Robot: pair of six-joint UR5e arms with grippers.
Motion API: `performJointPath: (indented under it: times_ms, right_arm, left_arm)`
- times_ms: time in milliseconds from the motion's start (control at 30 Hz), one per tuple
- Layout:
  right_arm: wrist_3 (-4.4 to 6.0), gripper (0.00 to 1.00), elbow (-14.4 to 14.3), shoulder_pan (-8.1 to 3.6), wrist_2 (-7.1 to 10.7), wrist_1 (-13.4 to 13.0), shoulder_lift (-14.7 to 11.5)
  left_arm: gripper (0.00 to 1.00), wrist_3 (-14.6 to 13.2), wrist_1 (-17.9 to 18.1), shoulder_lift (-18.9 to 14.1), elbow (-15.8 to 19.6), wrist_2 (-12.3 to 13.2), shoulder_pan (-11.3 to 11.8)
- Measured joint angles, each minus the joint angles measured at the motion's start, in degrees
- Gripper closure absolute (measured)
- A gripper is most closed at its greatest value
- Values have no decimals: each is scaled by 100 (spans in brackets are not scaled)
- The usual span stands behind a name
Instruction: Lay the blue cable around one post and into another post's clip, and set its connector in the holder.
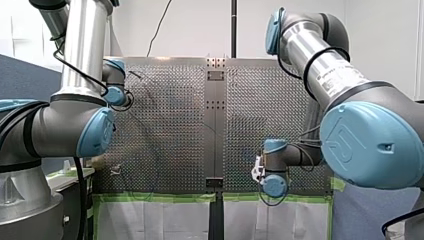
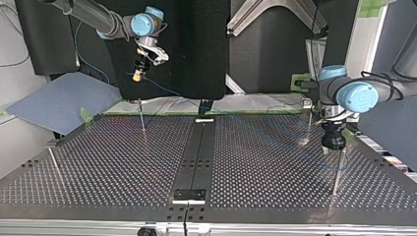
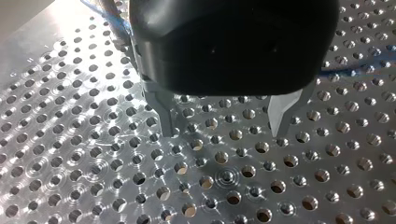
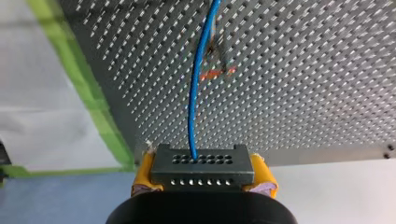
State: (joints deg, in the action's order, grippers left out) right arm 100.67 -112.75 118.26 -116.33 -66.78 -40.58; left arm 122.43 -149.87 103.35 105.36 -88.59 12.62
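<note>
My right gripper [image 4: 203, 173] pinching connector [image 4: 202, 163] between yellow pads, high beyond far left table edge in top view. Blue cable [image 4: 198, 84] runs from connector toward perforated table [image 3: 70, 154]. My left gripper [image 3: 224, 131] spread wide, low over table.

Nothing can be read for certain. In the front view a pale label [image 1: 334, 80] with dark print sits on the silver tube of my right arm, its letters too small to make out. The big blue joint cap [image 1: 372, 150] beside it bears a raised mark [image 1: 345, 137], also illegible.
</note>
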Motion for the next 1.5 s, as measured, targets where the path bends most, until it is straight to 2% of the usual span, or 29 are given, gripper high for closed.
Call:
performJointPath:
  times_ms: [333, 567, 800, 1000, 1167, 1500]
  right_arm:
    - [-45, 100, -494, -494, 495, -496, 66]
    - [-48, 100, -699, -813, 814, -814, 330]
    - [48, 100, -452, -1133, 1112, -1134, 647]
    - [134, 100, -126, -1462, 1340, -1462, 976]
    - [260, 100, 143, -1731, 1584, -1732, 1245]
    - [264, 100, 603, -2206, 1749, -2207, 1719]
  left_arm:
    - [0, -8, 0, 0, 0, -4, 1]
    - [0, -12, 0, 0, -1, -4, 1]
    - [0, -16, 0, 0, 0, -1, 0]
    - [0, -17, 2, 2, -1, -1, 1]
    - [0, -13, 9, 2, 0, 3, 3]
    - [0, -17, 1, -1, -1, 5, -4]
